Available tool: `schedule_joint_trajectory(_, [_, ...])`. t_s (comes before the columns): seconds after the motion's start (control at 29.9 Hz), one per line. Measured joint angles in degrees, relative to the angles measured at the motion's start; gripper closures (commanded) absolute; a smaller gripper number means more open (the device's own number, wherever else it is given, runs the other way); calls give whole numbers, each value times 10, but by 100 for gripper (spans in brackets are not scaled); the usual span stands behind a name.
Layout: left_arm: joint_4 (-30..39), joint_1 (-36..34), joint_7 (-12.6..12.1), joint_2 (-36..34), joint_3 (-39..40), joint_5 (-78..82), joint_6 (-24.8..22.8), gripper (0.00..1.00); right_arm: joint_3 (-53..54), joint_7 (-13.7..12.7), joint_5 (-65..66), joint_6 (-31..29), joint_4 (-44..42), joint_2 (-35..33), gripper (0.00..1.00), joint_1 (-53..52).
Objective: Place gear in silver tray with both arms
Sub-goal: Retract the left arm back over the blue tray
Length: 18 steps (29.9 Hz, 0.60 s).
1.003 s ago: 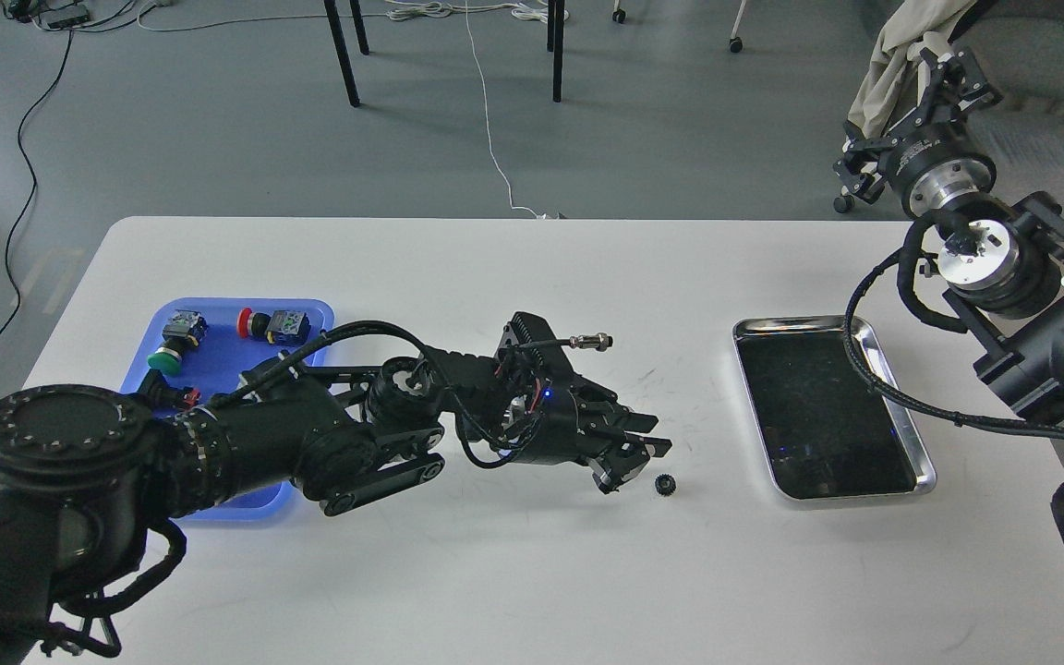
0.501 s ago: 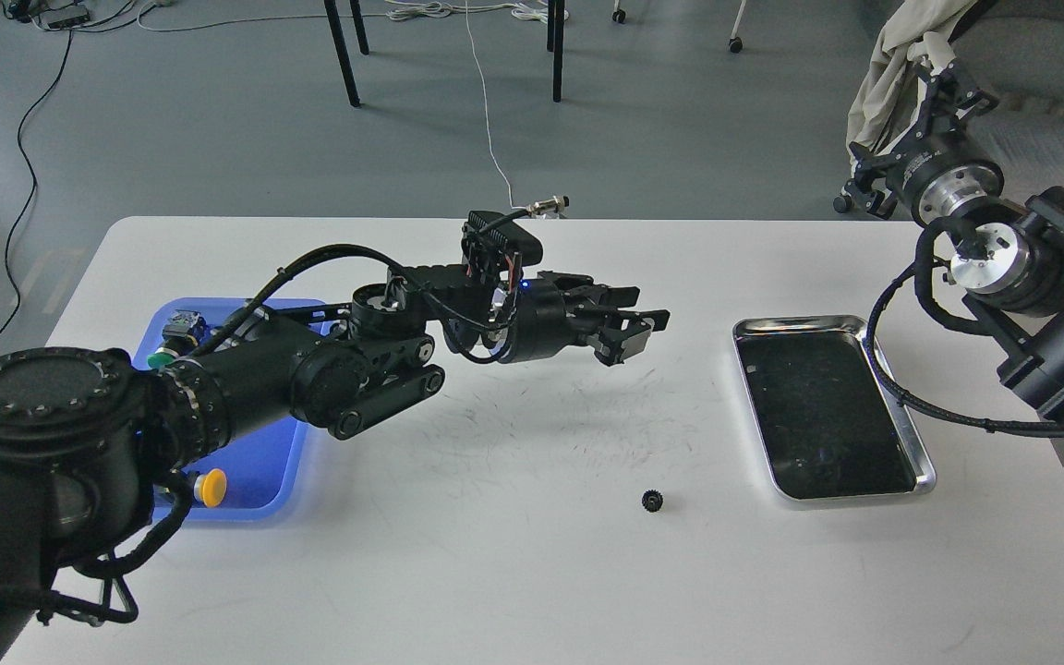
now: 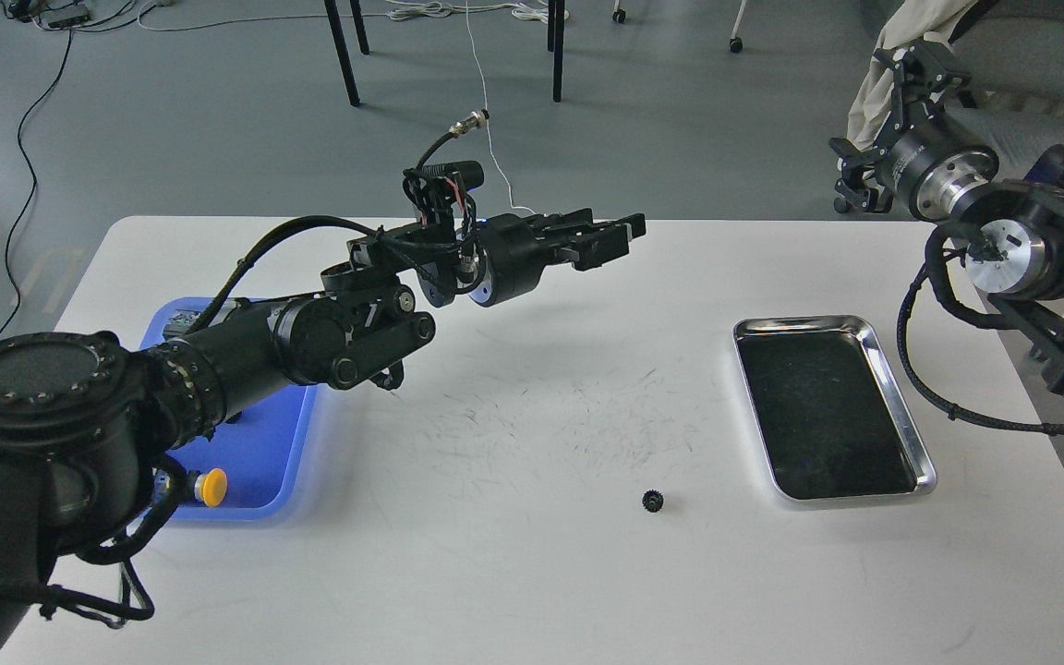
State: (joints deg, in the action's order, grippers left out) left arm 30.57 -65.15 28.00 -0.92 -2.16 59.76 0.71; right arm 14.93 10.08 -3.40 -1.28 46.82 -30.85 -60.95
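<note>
Lying on the table, gear (image 3: 652, 501) sits well apart from left gripper (image 3: 608, 239).

Silver tray (image 3: 901, 420), well right of left gripper (image 3: 608, 242), is showing polished metal rim w/ dark glossy bottom. Gear (image 3: 652, 501), below that gripper, is looking matt black; white table (image 3: 513, 573) is looking smooth but scuffed w/ fine dark marks. Blue tray (image 3: 259, 453), left of the gear, is shining like glossy plastic.
</note>
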Motion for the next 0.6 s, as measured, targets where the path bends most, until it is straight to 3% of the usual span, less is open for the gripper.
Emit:
schedule_joint_trajectory(0.27, [-50, 4, 0, -49, 4, -79, -24, 3, -66, 1, 186, 1, 59, -39, 1, -44])
schedule_joint_trajectory(0.6, [-112, 31, 0, -87, 5, -222, -64, 2, -75, 4, 273, 2, 118, -60, 1, -57])
